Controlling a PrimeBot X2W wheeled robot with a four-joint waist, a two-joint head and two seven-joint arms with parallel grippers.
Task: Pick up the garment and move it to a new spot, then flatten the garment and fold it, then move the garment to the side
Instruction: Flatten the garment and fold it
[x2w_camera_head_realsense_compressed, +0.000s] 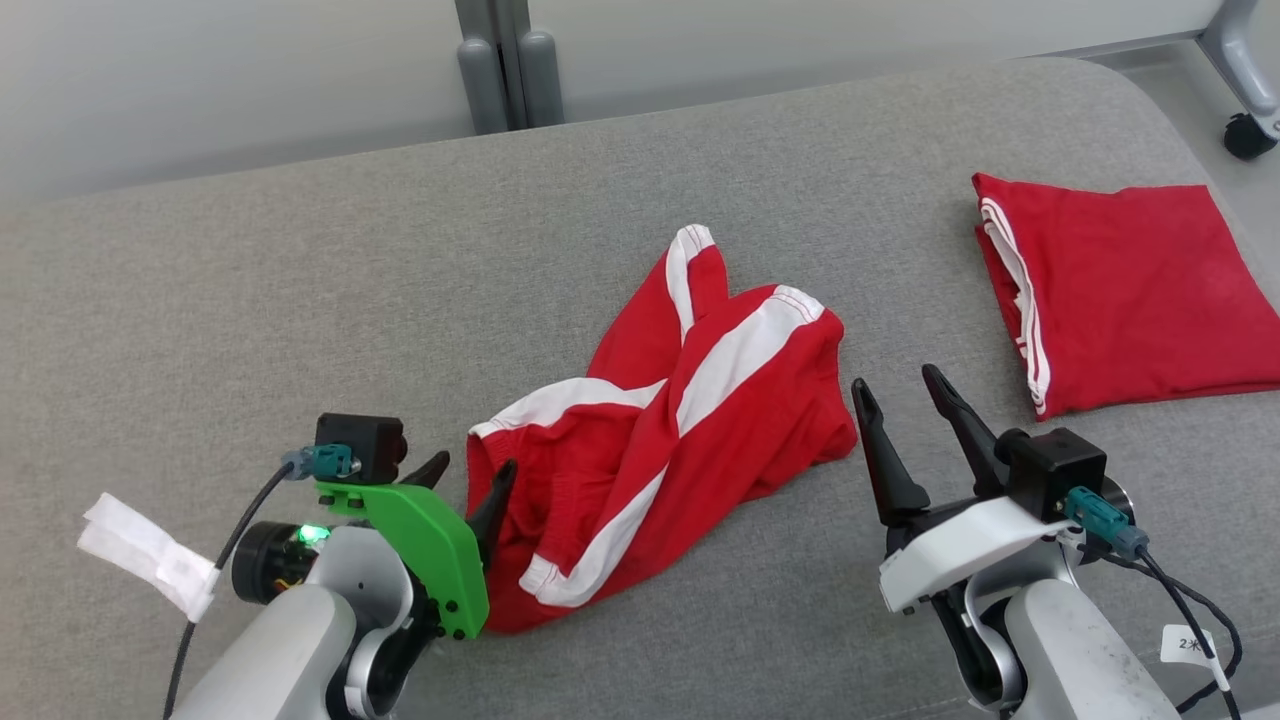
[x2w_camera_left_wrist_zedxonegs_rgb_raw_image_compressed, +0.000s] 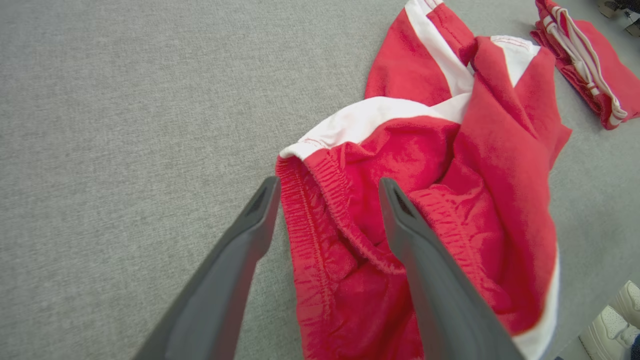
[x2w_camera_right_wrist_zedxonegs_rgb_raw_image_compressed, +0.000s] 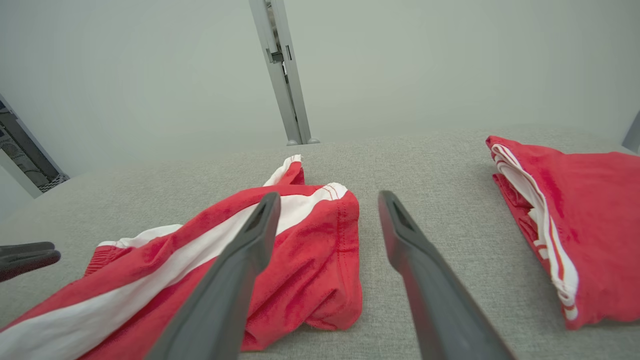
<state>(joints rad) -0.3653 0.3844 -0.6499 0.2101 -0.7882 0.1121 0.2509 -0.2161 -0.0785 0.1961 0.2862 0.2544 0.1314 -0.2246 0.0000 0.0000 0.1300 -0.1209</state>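
We find the garment (x2w_camera_head_realsense_compressed: 690, 420), red shorts with white stripes, lying crumpled on the grey surface (x2w_camera_head_realsense_compressed: 300, 280), near centre, with its legs crossed over each other toward the far side. A second red item, the folded piece (x2w_camera_head_realsense_compressed: 1130, 290), lies well apart at the far right.

The left gripper (x2w_camera_head_realsense_compressed: 470, 478) is released. Its fingers are spread either side of the waistband (x2w_camera_left_wrist_zedxonegs_rgb_raw_image_compressed: 345, 220) at the garment's near-left edge, one over cloth and the other over bare surface. We cannot tell whether the tips touch the cloth. The right gripper (x2w_camera_head_realsense_compressed: 897, 390) is likewise released and holds nothing, just right of the garment's right edge.

Our judgement: the first step, the pick-up, is in hand, and nothing is lifted yet. The next move calls for the left gripper to lower and clench on the waistband. The right gripper should stay open and clear of the garment while the left one alone takes and moves it.
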